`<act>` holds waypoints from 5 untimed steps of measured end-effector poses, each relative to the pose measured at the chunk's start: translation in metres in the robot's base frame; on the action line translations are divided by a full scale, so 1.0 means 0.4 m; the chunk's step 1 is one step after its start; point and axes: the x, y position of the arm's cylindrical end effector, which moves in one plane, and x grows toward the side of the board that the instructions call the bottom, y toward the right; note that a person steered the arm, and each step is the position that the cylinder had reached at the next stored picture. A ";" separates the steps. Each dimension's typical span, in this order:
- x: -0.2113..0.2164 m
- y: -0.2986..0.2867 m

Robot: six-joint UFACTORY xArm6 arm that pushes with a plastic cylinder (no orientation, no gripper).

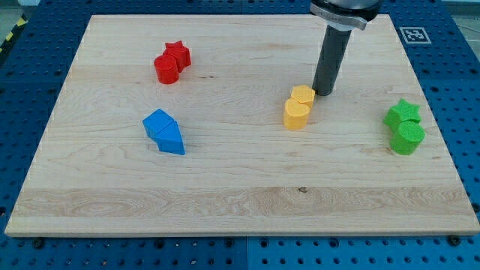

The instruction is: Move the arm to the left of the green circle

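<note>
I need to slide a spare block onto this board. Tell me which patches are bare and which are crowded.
Bare: the wide strip along the wooden board's bottom edge, and the gap between the yellow block pair and the green circle block. Crowded: my tip sits right beside the yellow pair; the green star block touches the circle.

A pale wooden board [225,187] with fine horizontal grain fills most of the frame. Around it on all sides lies a blue perforated table surface [22,105], dotted with regular rows of small holes. At the upper right corner of the board sits a black-and-white square marker [413,34]. A strip of yellow-black tape [9,37] shows at the upper left edge. Lighting is even and soft
</note>
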 end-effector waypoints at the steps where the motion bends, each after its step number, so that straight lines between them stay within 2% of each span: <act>1: 0.008 0.047; 5: 0.075 0.073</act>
